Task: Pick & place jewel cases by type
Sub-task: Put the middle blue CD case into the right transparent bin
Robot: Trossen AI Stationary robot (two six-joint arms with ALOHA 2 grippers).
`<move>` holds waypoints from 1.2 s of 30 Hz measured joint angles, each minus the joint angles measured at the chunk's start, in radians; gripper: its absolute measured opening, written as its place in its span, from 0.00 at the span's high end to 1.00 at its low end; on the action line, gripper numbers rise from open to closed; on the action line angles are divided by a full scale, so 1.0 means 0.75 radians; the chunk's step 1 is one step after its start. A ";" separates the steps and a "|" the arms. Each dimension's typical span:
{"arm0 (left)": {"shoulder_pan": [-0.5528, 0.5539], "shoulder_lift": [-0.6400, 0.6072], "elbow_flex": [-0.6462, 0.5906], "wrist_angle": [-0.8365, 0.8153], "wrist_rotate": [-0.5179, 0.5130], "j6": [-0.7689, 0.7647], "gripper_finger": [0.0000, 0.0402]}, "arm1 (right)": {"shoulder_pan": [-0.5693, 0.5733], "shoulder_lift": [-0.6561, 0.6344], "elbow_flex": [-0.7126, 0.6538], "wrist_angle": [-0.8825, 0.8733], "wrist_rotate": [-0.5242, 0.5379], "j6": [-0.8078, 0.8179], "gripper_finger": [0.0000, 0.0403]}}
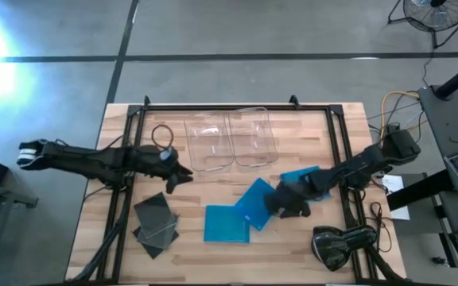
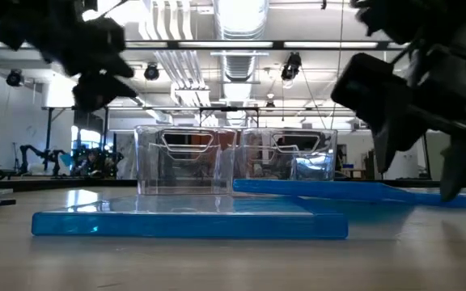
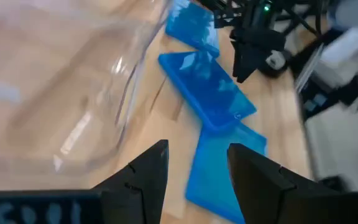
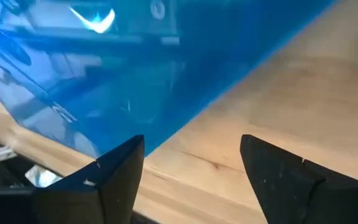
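Three translucent blue jewel cases lie right of centre. The near one (image 1: 227, 224) (image 2: 188, 222) lies flat. The middle one (image 1: 255, 202) (image 3: 207, 87) rests tilted, one corner on the near case. The third (image 1: 300, 176) lies farther right. Dark grey cases (image 1: 156, 222) are stacked at the near left. My right gripper (image 1: 281, 208) (image 4: 194, 155) is open and low at the middle blue case's right edge. My left gripper (image 1: 175, 179) (image 3: 197, 168) is open and hovers near the left clear bin (image 1: 209, 144). My right gripper stands at the edge (image 4: 166, 134) of the middle blue case, coming in low from the table's right. One finger (image 4: 120, 165) shows right against that edge, the other over bare wood. I cannot tell whether it touches the case.
Two clear plastic bins (image 1: 253, 137) (image 2: 184, 162) stand side by side at the far middle. A black frame (image 1: 237, 107) runs around the work area. A black glossy object (image 1: 340, 245) sits at the near right corner. Bare wood (image 1: 205, 187) shows between the bins and the cases.
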State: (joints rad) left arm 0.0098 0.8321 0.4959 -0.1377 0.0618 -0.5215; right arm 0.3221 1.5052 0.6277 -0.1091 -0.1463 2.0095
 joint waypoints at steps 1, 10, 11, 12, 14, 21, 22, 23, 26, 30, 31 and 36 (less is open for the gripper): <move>0.000 0.044 0.048 -0.018 -0.005 0.075 0.63 | 0.026 0.004 -0.005 0.002 0.053 0.038 0.35; -0.005 0.550 0.378 -0.052 0.028 0.389 0.63 | 0.130 0.113 -0.016 0.124 0.395 0.163 0.34; -0.009 0.607 0.413 -0.048 0.040 0.404 0.63 | 0.133 0.130 -0.015 0.141 0.424 0.160 0.34; -0.015 0.664 0.447 -0.051 0.045 0.414 0.63 | 0.134 0.147 -0.015 0.160 0.456 0.160 0.34; -0.029 0.769 0.519 -0.054 0.066 0.417 0.63 | 0.134 0.176 -0.014 0.210 0.512 0.172 0.34; -0.099 1.125 0.762 -0.171 0.087 0.454 0.63 | 0.135 0.250 -0.011 0.276 0.691 0.192 0.34; -0.106 1.174 0.792 -0.204 0.063 0.466 0.63 | 0.135 0.252 -0.011 0.277 0.714 0.205 0.34; -0.111 1.217 0.821 -0.234 0.011 0.481 0.63 | 0.135 0.254 -0.011 0.277 0.737 0.216 0.34; -0.120 1.321 0.899 -0.335 -0.100 0.508 0.63 | 0.135 0.258 -0.011 0.274 0.819 0.222 0.34; -0.132 1.404 0.967 -0.327 -0.100 0.537 0.63 | 0.133 0.263 -0.014 0.265 0.916 0.271 0.34; -0.136 1.417 0.979 -0.315 -0.083 0.540 0.63 | 0.133 0.265 -0.015 0.265 0.935 0.276 0.34; -0.152 1.474 1.012 -0.306 -0.002 0.521 0.63 | 0.132 0.266 -0.022 0.312 1.009 0.186 0.35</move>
State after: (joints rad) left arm -0.1041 1.9373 1.2549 -0.3671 0.0602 -0.1308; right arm 0.4209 1.7049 0.6112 0.1248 0.6103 2.1492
